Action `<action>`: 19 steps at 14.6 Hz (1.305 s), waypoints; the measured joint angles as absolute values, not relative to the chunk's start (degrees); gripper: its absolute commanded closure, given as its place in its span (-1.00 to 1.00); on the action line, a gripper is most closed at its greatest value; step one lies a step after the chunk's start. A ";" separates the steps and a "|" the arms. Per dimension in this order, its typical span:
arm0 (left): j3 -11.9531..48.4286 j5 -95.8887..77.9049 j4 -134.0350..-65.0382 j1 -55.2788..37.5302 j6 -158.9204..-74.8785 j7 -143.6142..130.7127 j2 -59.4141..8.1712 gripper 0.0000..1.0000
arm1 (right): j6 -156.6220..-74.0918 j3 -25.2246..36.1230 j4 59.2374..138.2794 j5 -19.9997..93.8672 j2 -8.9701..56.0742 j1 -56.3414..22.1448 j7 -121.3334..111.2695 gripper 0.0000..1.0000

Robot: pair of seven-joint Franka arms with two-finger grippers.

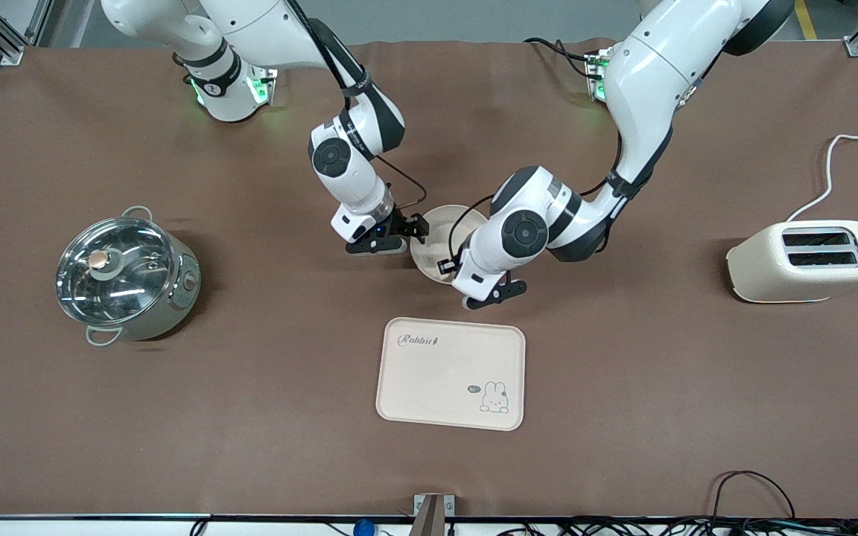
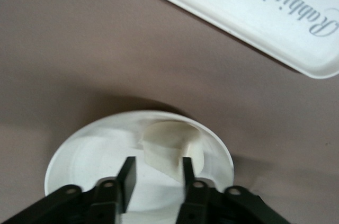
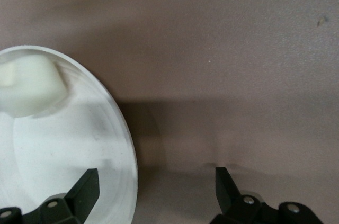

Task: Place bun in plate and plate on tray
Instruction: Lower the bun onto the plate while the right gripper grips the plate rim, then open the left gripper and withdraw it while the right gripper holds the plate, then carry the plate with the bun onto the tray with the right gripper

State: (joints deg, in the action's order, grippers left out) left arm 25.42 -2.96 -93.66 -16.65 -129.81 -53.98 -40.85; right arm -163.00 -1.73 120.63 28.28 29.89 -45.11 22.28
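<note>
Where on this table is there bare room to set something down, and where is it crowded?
Bare cloth lies between the pot and the tray, and between the tray and the toaster. It is crowded at the plate with the bun, where the left claw and right claw both sit.

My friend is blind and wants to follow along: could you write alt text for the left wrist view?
A pale bun lies in a round white plate on a brown table, with the left claw just above it, its two black fingers open and the bun showing between them. A corner of a cream tray marked "Rabbit" lies nearby.
</note>
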 measured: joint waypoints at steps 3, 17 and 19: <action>25.31 -1.12 -93.16 -15.51 -129.34 -53.86 -40.15 -1.00 | -163.14 -1.70 120.59 28.30 29.89 -45.11 22.58 0.16; 25.29 7.88 -87.23 9.13 -102.63 -18.64 -9.45 -1.00 | -167.41 -1.65 119.96 28.99 30.30 -46.09 24.57 0.99; 25.49 7.02 -87.35 8.90 -97.58 -17.64 -4.61 -1.00 | -168.00 -1.41 117.37 29.14 30.05 -46.05 27.76 0.99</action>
State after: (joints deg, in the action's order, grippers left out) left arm 25.49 7.02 -87.35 8.90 -97.58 -17.64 -4.61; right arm -168.00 -1.41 117.37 29.14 30.05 -46.05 27.76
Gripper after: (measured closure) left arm 0.000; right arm 0.960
